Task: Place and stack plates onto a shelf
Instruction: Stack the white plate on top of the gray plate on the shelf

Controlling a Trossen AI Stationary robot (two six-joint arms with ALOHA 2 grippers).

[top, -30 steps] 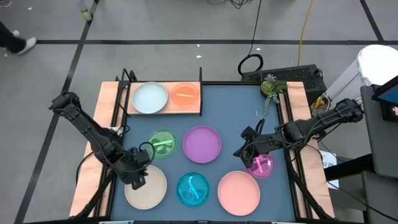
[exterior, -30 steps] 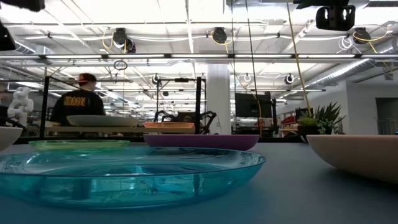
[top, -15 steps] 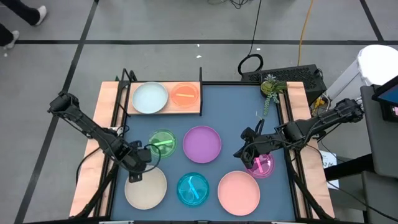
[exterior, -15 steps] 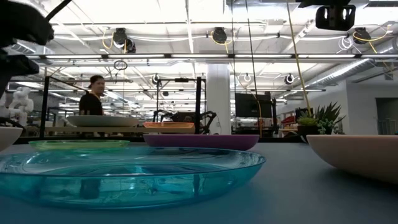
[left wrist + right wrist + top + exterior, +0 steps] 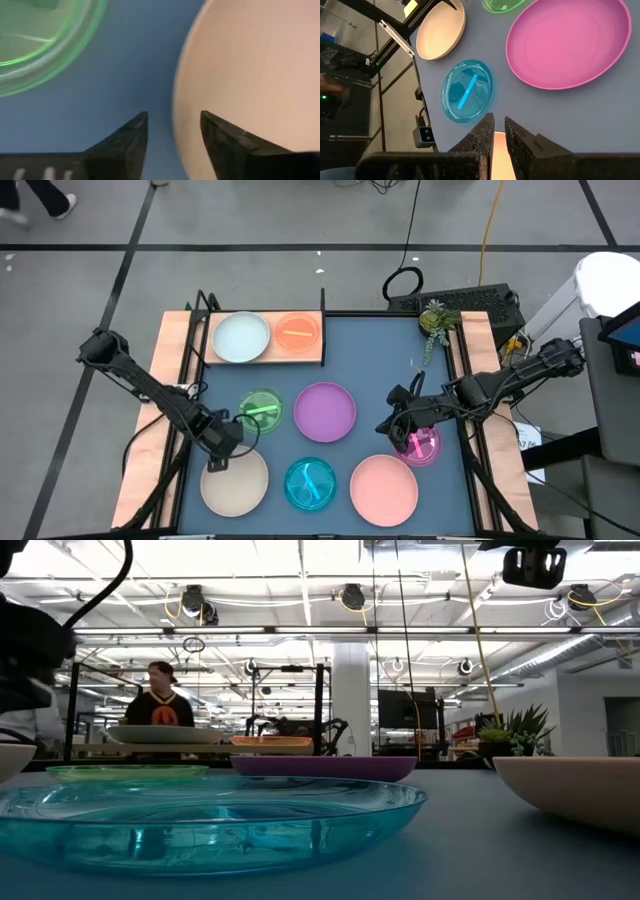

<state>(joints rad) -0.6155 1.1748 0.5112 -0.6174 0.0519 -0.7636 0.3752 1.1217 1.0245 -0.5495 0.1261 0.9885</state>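
The shelf [image 5: 318, 352] stands at the table's far left and bears the pale blue plate [image 5: 242, 337] and the orange plate [image 5: 297, 332]. On the table lie the green plate [image 5: 262, 411], the purple plate [image 5: 326, 411], the cream plate [image 5: 236, 482], the teal plate [image 5: 310, 484], the salmon plate [image 5: 383, 488] and the magenta plate [image 5: 420, 446]. My left gripper [image 5: 221, 444] is open at the cream plate's far rim [image 5: 182, 100], one finger over the plate and one over the table; I cannot tell whether it touches. My right gripper [image 5: 393, 427] is shut and empty, between the purple and magenta plates.
A potted plant [image 5: 434, 320] stands at the far right corner. Wooden side boards [image 5: 168, 370] run along the table's left and right edges. A person [image 5: 160, 705] stands in the room beyond the table. Bare tabletop lies between the shelf and the plant.
My left gripper has gone a little toward the table's far edge and down, from over the cream plate to its far rim. My right arm has kept still. No plate has moved.
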